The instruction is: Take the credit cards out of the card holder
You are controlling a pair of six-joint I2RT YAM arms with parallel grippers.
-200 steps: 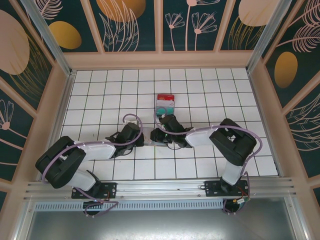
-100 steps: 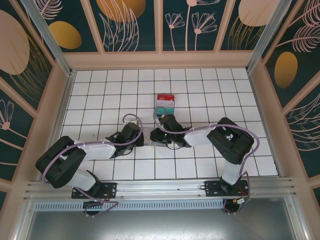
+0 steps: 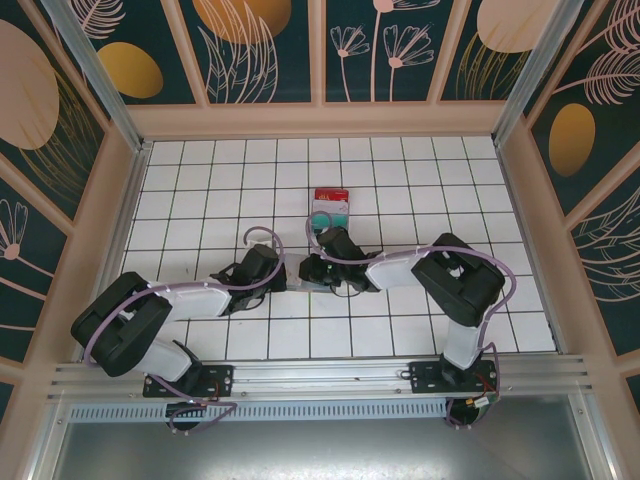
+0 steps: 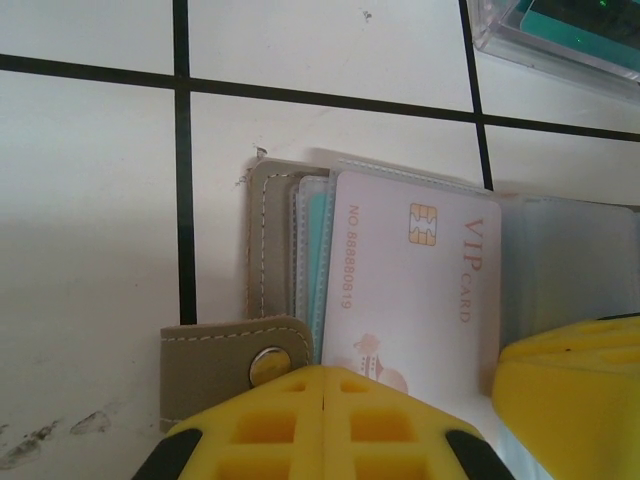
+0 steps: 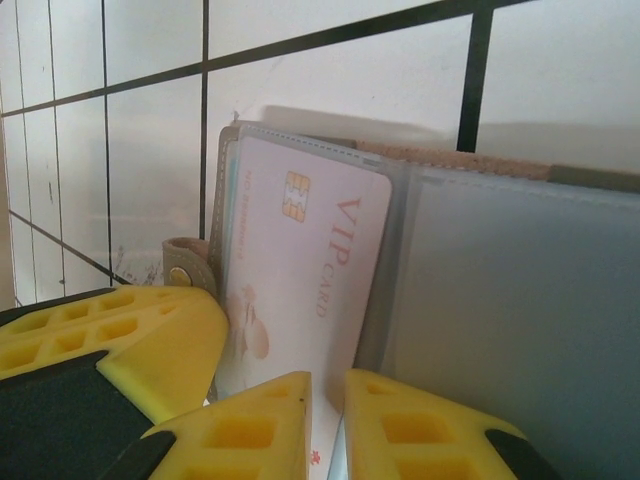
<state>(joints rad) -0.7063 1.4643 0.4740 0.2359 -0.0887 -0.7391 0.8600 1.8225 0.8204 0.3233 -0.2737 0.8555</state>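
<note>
The flat grey-brown folding card holder [image 4: 265, 240] lies open on the white tiled table [image 3: 200, 200], between the two gripper heads near the middle of the table. A pale pink plastic VIP card with a gold chip [image 4: 410, 280] lies on top of the card holder's left half, with the edge of a teal card [image 4: 318, 250] visible just beneath it. The clear plastic sleeves [image 5: 520, 300] cover the card holder's right half. A grey-brown strap with a metal snap [image 4: 235, 358] projects from the card holder's near left corner. The left gripper [image 4: 322, 425] sits at the card holder's near edge, touching the strap; its yellow jaws are pressed together with no gap, and it cannot be determined whether they pinch the cover. The right gripper [image 5: 328, 430] sits at the same near edge, just right of the left gripper; its yellow jaws are almost closed, with a narrow open gap between them over the near edge of the VIP card. A red, white and teal stack [image 3: 330, 207] rests beyond the card holder's far edge, apart from it.
</note>
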